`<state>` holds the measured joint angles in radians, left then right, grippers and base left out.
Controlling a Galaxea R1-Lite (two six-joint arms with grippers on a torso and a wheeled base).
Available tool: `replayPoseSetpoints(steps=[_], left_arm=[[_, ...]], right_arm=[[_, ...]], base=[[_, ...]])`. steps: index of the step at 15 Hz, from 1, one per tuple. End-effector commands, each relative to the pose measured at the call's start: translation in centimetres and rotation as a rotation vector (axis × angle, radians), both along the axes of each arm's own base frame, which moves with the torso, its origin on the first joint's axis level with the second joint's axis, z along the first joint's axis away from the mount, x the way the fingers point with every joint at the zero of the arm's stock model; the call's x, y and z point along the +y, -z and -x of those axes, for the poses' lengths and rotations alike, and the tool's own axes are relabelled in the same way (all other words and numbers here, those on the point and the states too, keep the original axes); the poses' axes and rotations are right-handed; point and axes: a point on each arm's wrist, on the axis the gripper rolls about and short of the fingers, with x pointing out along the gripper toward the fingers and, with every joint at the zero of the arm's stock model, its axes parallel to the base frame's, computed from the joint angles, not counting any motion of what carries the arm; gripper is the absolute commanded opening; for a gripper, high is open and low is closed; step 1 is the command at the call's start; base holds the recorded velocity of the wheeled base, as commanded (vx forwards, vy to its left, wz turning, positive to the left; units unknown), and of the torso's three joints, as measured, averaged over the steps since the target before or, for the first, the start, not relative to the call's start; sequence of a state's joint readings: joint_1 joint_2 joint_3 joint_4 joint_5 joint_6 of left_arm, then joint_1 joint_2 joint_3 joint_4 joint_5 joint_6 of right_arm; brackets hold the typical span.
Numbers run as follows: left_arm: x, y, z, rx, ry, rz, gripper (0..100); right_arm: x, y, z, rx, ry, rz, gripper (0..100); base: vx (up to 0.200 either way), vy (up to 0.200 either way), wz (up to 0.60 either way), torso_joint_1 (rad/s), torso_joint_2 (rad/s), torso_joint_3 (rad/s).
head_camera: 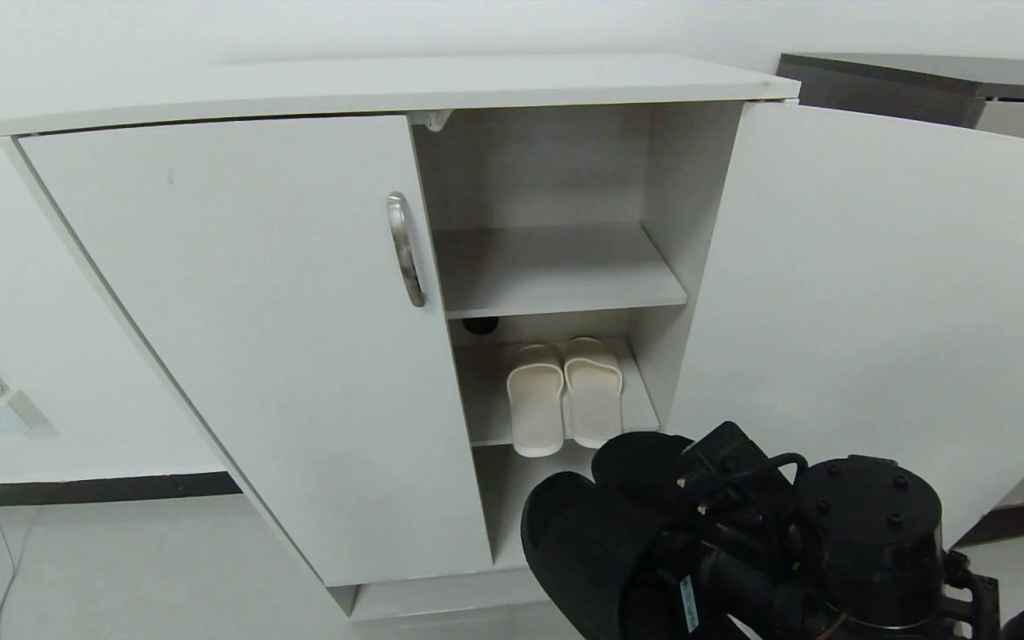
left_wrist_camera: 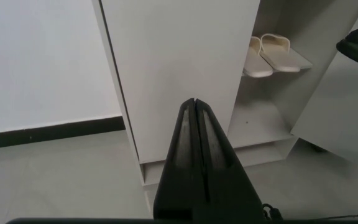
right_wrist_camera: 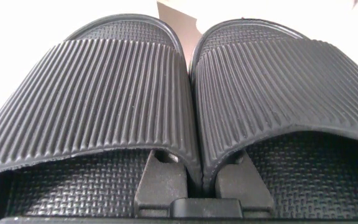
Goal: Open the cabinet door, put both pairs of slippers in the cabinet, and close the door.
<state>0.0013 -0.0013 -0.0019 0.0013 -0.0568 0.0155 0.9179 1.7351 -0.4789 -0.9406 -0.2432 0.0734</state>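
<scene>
Two white slippers (head_camera: pixel 564 393) on cabinet shelf (head_camera: pixel 481 391); door (head_camera: pixel 876 284) open; pale floor (head_camera: pixel 121 560); right jaws clamp black slippers (head_camera: pixel 583 533); left jaws closed.

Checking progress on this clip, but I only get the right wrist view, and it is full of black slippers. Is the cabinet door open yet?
Observer: Yes, the right door is swung wide open; the left door is shut.
Operator: Anything inside?
Observer: A pair of white slippers lies side by side on the lower shelf.
Operator: And the left gripper?
Observer: The left gripper has its fingers shut on nothing, pointing at the left door.
</scene>
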Motion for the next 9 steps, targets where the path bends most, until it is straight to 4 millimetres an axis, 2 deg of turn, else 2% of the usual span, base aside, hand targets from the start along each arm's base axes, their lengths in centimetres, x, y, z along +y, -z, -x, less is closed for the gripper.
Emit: replayPoseSetpoints(steps=[1, 3, 6, 9], left_arm=[[0.00, 0.01, -0.01, 0.002, 0.000, 0.000, 0], [0.00, 0.01, -0.01, 0.002, 0.000, 0.000, 0], [0.00, -0.03, 0.00, 0.000, 0.000, 0.000, 0], [0.00, 0.01, -0.01, 0.002, 0.000, 0.000, 0]], right_arm=[[0.06, 0.45, -0.01, -0.001, -0.002, 0.009, 0], [0.02, 0.69, 0.01, -0.017, -0.004, 0.015, 0], [0.11, 0.97, -0.05, -0.015, -0.009, 0.025, 0], [0.21, 1.34, -0.14, -0.014, -0.007, 0.030, 0]], base=[[0.000, 0.000, 0.00, 0.000, 0.00, 0.000], [0.000, 0.000, 0.00, 0.000, 0.00, 0.000], [0.000, 0.000, 0.60, 0.001, 0.00, 0.002], [0.000, 0.000, 0.00, 0.000, 0.00, 0.000]])
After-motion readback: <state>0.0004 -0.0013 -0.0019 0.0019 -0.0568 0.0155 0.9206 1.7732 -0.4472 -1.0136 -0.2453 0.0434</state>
